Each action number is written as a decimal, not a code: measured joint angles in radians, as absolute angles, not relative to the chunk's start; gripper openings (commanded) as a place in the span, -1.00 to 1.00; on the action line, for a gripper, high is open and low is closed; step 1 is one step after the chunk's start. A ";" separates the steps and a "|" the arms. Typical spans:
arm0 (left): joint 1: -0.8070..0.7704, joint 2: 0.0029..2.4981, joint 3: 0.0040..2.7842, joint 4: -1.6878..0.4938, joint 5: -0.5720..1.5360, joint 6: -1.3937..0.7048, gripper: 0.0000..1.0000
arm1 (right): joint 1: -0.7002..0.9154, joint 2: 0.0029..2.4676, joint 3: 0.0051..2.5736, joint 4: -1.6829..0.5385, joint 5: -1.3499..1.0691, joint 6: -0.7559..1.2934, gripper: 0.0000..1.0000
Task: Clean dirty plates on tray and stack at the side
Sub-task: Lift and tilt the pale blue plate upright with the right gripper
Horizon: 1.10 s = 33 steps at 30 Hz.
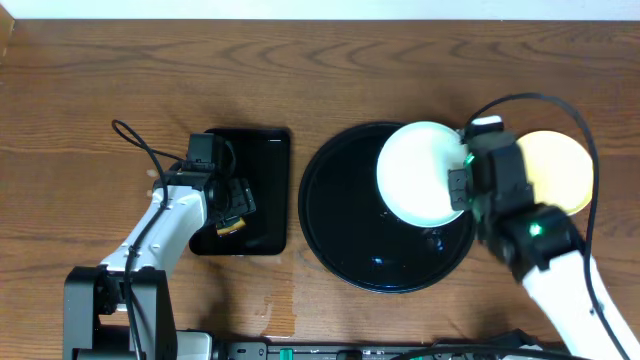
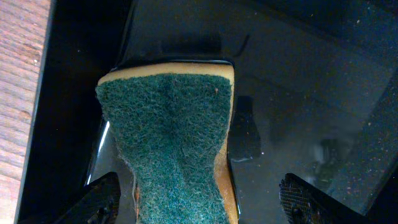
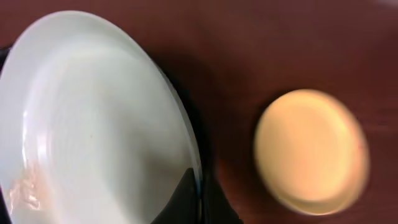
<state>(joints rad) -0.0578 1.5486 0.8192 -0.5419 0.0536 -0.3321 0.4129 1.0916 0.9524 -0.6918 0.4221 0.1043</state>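
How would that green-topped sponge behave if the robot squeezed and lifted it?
The sponge probably squashes easily: its sides curve inward like a waist. It looks light for its size, seemingly yellow foam under a scouring layer. Its rough green face should resist slipping.

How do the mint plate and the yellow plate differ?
The mint plate is pale blue-green, the yellow plate pale yellow. The mint plate is gripped at its rim by the right pincer over the tray; the yellow plate lies free on the table. Both are round, similar in size.
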 measured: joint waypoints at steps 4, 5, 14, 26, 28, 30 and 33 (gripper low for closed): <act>-0.058 1.549 0.819 -0.542 0.054 -0.332 0.65 | 0.579 1.056 0.952 -0.691 0.656 0.110 -0.98; -0.058 1.549 0.819 -0.542 0.054 -0.332 0.65 | 0.623 1.057 0.952 -0.691 0.710 0.108 -0.98; -0.058 1.549 0.819 -0.542 0.054 -0.332 0.65 | 0.866 1.098 0.952 -0.688 1.033 0.074 -0.98; -0.058 1.549 0.819 -0.542 0.054 -0.332 0.65 | 0.942 1.148 0.952 -0.517 1.226 -0.125 -0.98; -0.058 1.549 0.819 -0.542 0.054 -0.332 0.65 | 0.942 1.150 0.952 -0.513 1.232 -0.145 -0.98; -0.058 1.549 0.819 -0.542 0.054 -0.332 0.65 | 0.942 1.151 0.952 -0.512 1.234 -0.163 -0.98; -0.058 1.549 0.819 -0.542 0.054 -0.332 0.65 | 0.942 1.151 0.952 -0.512 1.236 -0.178 -0.98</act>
<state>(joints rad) -0.0578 1.5486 0.8192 -0.5419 0.0536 -0.3321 0.9421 1.1511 0.9524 -0.5117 1.2358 -0.1783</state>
